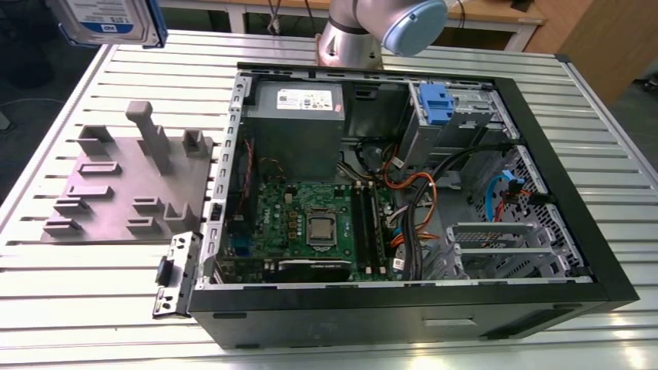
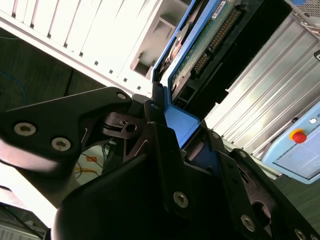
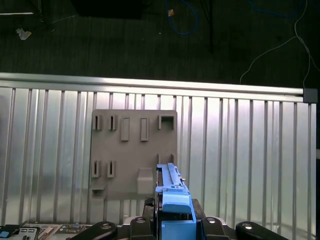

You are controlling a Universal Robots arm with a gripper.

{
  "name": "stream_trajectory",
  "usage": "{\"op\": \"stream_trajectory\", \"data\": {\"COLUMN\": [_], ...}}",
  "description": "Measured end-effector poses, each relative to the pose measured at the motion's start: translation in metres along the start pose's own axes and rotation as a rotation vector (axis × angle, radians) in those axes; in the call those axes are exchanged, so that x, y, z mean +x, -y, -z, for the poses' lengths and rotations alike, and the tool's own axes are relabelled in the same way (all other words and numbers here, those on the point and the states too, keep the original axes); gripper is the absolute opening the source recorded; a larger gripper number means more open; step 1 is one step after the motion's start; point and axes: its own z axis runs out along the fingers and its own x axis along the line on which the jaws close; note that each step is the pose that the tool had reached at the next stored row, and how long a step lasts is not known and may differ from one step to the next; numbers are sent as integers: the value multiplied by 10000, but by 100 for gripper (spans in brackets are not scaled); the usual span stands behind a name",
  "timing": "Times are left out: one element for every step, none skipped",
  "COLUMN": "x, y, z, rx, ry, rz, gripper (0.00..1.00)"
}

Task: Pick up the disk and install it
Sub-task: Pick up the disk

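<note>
- Pinches with both black fingers [image 2: 159, 150], set narrow, the blue carrier bracket at one end of the disk [image 2: 200, 47]; in the second wrist view, blue plastic wedged tight between the jaws of the gripper [image 2: 182, 131].
- Holds the disk [image 1: 108, 19] high in the air at the top of the exterior view's left, clear of the ribbed aluminium table [image 1: 92, 308] and well apart from the open computer case [image 1: 360, 316].
- Carries on the disk's broad face a white label with a blue band and dark print, cut off in part by the frame's edge.
- Turns the other face toward the second wrist view: green circuit board, plus a dark connector strip with a row of pins.
- Seen edge-on in the first wrist view, with the disk [image 3: 169, 177] rising from the gripper [image 3: 175, 216] above a grey fixture plate [image 3: 132, 150] full of slots, flat on the table.
- Same fixture plate [image 1: 129, 185] just beside the case, toward the exterior view's left.
- Inside the case: grey power supply box [image 1: 298, 123] bearing a small white sticker with print, green motherboard [image 1: 308, 223], blue plastic clip [image 1: 437, 104] on a silver cage, and orange and blue cables.
- Off the table, in the second wrist view: red button [image 2: 298, 136] on a pale blue panel.
</note>
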Motion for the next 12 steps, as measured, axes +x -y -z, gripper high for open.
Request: {"op": "stream_trajectory", "data": {"x": [0,0,1,1,1,1,1,1,1,1,1,1], "y": [7,14,21,29,35,41,48,53,53,53,54,57], "z": [0,0,1,1,1,1,2,2,2,2,2,2], "rx": [0,0,0,0,1,0,0,0,0,0,1,0], "ry": [0,0,0,0,0,0,0,0,0,0,0,0], "rz": [1,0,0,0,0,0,0,0,-1,-2,-1,0], "gripper": [37,37,37,37,37,37,37,37,37,37,37,37]}}
